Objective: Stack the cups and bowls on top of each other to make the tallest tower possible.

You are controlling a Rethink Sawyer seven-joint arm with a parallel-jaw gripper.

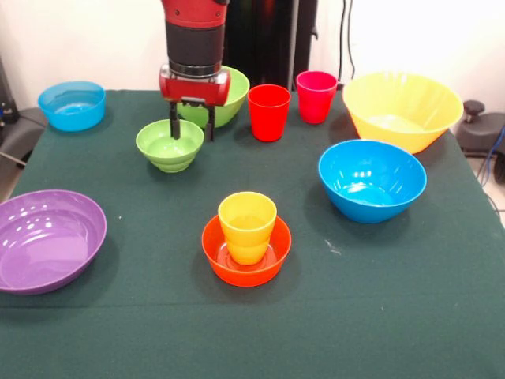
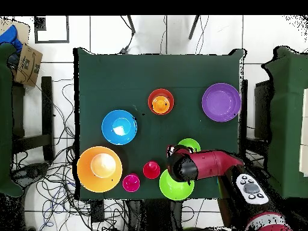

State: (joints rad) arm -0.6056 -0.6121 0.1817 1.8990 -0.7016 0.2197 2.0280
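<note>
The yellow-orange cup (image 1: 247,225) stands in the small orange bowl (image 1: 245,264) at the table's front middle; the pair also shows in the overhead view (image 2: 160,102). My gripper (image 1: 192,136) is open and low over the small green bowl (image 1: 166,148). One finger reaches inside the bowl and the other is outside its rim. The red cup (image 1: 268,112) and pink cup (image 1: 316,96) stand upright just beyond. A larger green bowl (image 1: 230,99) sits behind the gripper. In the overhead view the arm (image 2: 201,165) covers part of the small green bowl (image 2: 190,145).
A large yellow bowl (image 1: 402,110) and a blue bowl (image 1: 371,180) sit on the right. A wide purple bowl (image 1: 47,241) is at the front left. A small blue bowl (image 1: 72,105) is at the back left corner.
</note>
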